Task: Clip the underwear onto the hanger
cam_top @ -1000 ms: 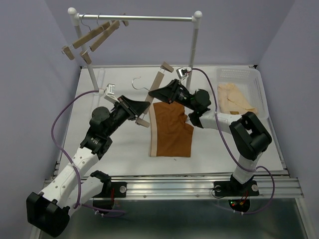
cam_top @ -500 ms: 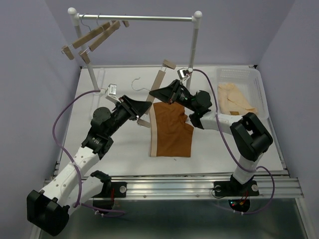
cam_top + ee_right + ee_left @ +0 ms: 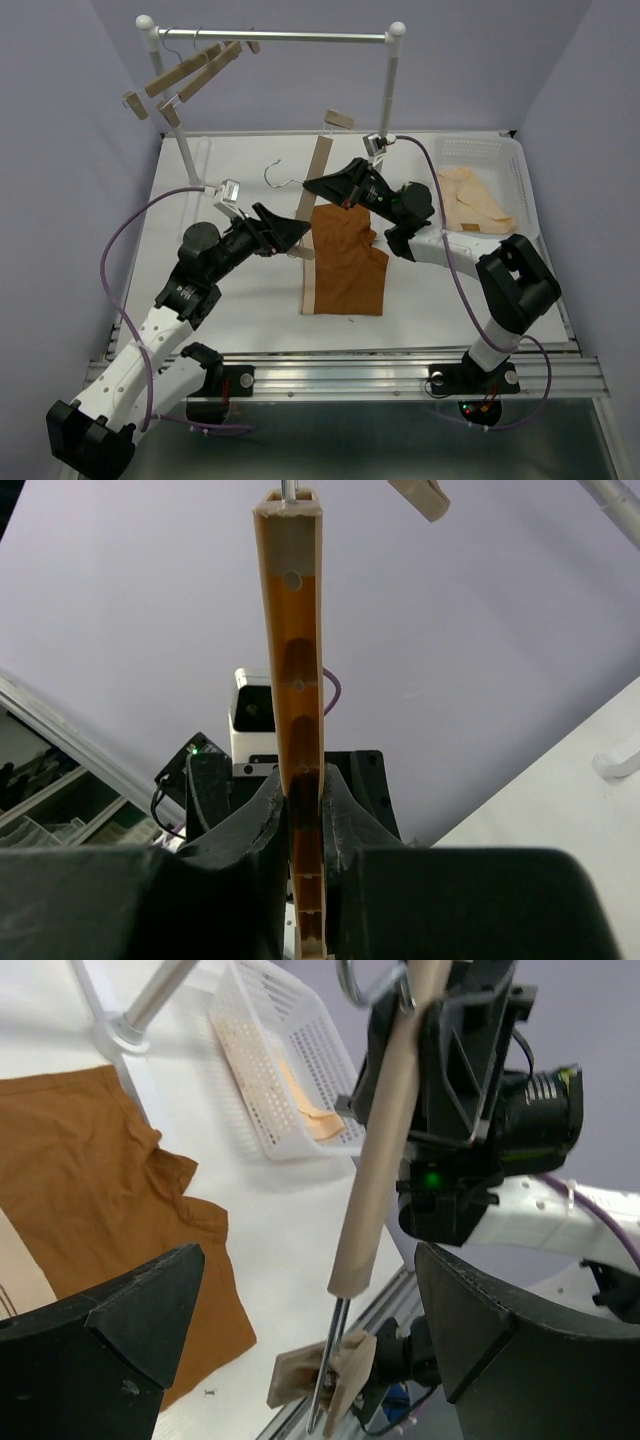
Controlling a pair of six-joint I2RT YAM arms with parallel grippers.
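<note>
Underwear [image 3: 345, 265] lies flat on the bench [image 3: 250, 290], its waistband [image 3: 306, 262] along its left edge, and nothing is clipped to it. By my judgement all of the clipping is left to do.

The right tool [image 3: 305, 802] holds the hanger [image 3: 318, 165] up at a slant, its fingers closed tight on the middle of the wooden bar. The left tool [image 3: 298, 232] is spread wide and empty, its fingers either side of the bar's low end, near the lower clip [image 3: 320, 1375].

From above, the left tool leaves most of that clip in view, but I cannot tell whether it touches the waistband. The hook [image 3: 275, 172] is cut off in the left wrist view.
</note>
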